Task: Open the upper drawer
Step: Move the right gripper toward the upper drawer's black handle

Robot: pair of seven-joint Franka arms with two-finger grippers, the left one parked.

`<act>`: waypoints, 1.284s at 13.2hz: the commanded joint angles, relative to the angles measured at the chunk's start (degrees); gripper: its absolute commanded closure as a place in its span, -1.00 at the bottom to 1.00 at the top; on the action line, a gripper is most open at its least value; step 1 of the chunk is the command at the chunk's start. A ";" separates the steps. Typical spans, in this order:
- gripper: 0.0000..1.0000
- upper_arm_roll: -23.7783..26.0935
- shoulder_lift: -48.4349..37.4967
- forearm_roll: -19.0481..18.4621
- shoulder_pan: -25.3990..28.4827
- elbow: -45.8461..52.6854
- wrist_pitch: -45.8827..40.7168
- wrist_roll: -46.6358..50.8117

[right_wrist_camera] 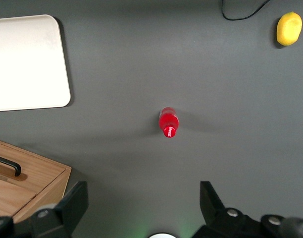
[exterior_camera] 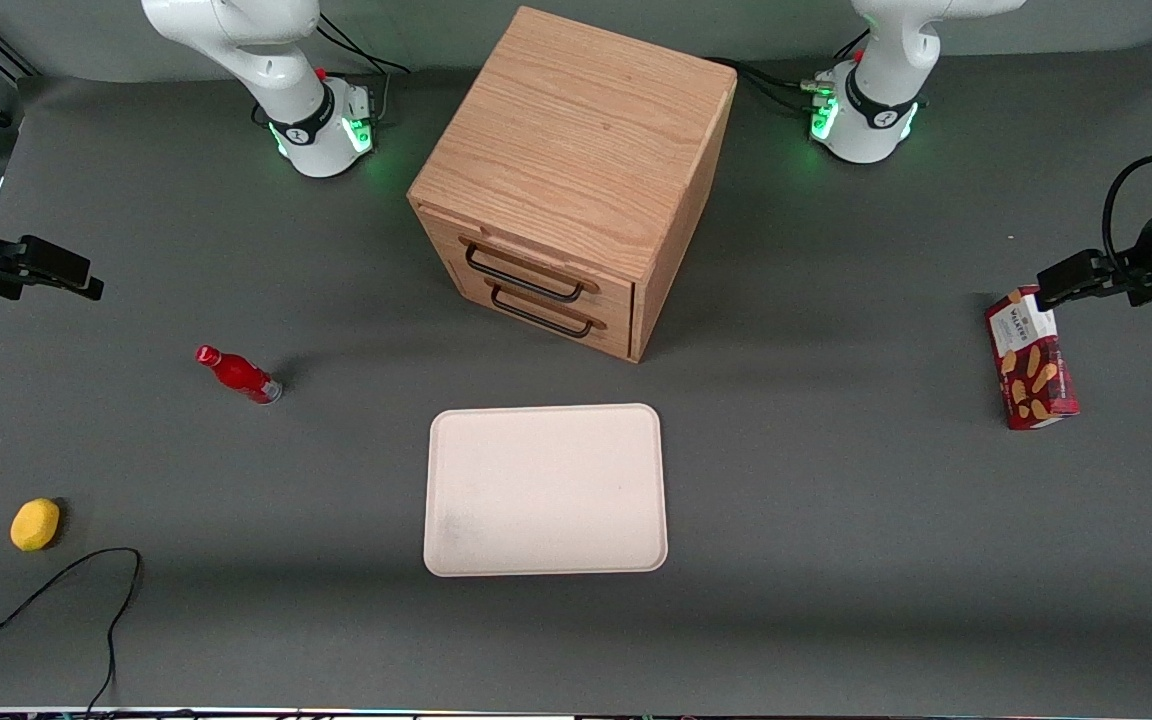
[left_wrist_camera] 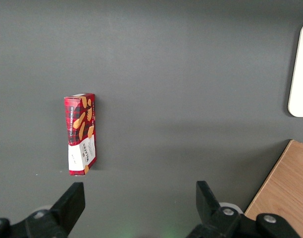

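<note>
The wooden cabinet (exterior_camera: 576,150) stands mid-table, farther from the front camera than the tray. Its upper drawer (exterior_camera: 534,260) is closed, with a thin black wire handle (exterior_camera: 524,277). The lower drawer (exterior_camera: 548,312) below it is also closed. My right gripper (exterior_camera: 76,280) hangs above the table toward the working arm's end, well away from the cabinet, open and empty. In the right wrist view the gripper (right_wrist_camera: 143,191) is spread wide over bare mat, with a cabinet corner (right_wrist_camera: 37,181) and one black handle (right_wrist_camera: 7,165) showing.
A red bottle (exterior_camera: 239,373) stands on the mat below my gripper, also in the right wrist view (right_wrist_camera: 168,122). A yellow lemon (exterior_camera: 35,524) and a black cable (exterior_camera: 86,580) lie nearer the front camera. A beige tray (exterior_camera: 546,430) lies in front of the drawers. A red cookie box (exterior_camera: 1031,358) lies toward the parked arm's end.
</note>
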 commanded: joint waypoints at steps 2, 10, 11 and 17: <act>-1.00 0.00 0.66 0.24 0.41 1.68 -0.91 0.21; -1.00 0.09 0.75 1.03 0.94 2.12 -1.52 -0.76; -1.00 0.09 0.66 1.03 0.85 2.12 -2.49 -0.76; -1.00 -0.09 0.84 7.09 0.85 3.08 -2.76 -0.75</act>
